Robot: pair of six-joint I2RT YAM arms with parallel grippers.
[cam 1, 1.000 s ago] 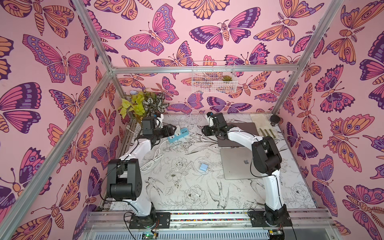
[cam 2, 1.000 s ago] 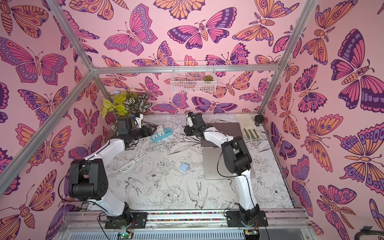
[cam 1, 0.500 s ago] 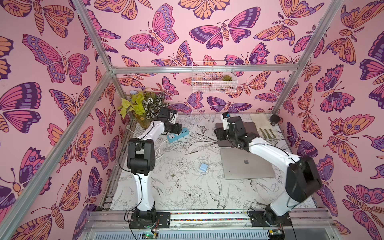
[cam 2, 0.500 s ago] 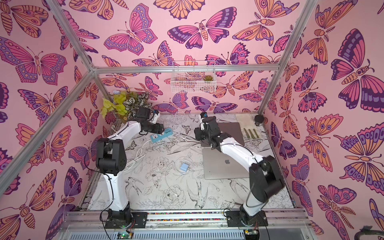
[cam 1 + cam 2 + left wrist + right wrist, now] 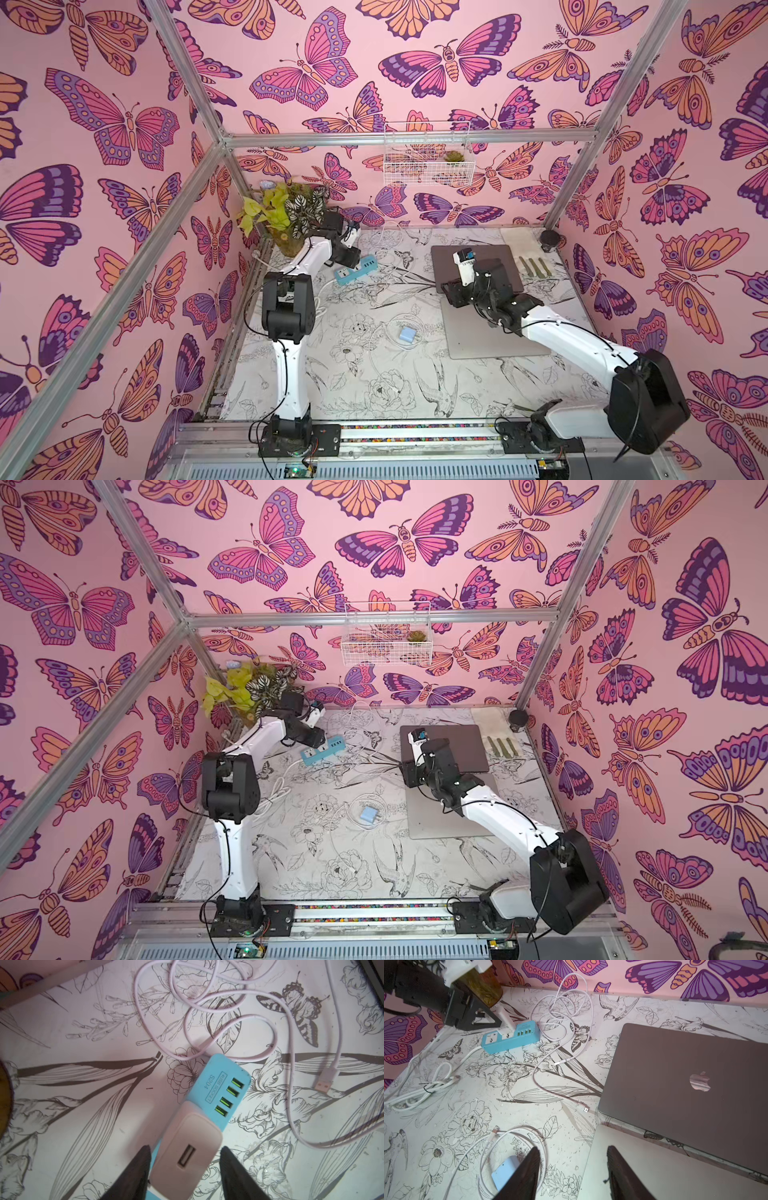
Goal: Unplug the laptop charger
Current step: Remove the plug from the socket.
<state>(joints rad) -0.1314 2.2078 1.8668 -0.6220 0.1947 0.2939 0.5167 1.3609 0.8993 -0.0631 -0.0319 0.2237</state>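
Left wrist view: the white charger (image 5: pixel 193 1132) sits plugged into the blue power strip (image 5: pixel 216 1078) on the bench (image 5: pixel 83 1105), the left end effector (image 5: pixel 185 1147) straddles it, whether clamped I can't tell, the right end effector (image 5: pixel 573 1147) hangs spread and empty, so the pull-out is all left to do.

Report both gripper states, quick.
Left gripper: open, jaws flanking the white charger plugged into the blue power strip, not clamped on it.
Right gripper: open, holding nothing.
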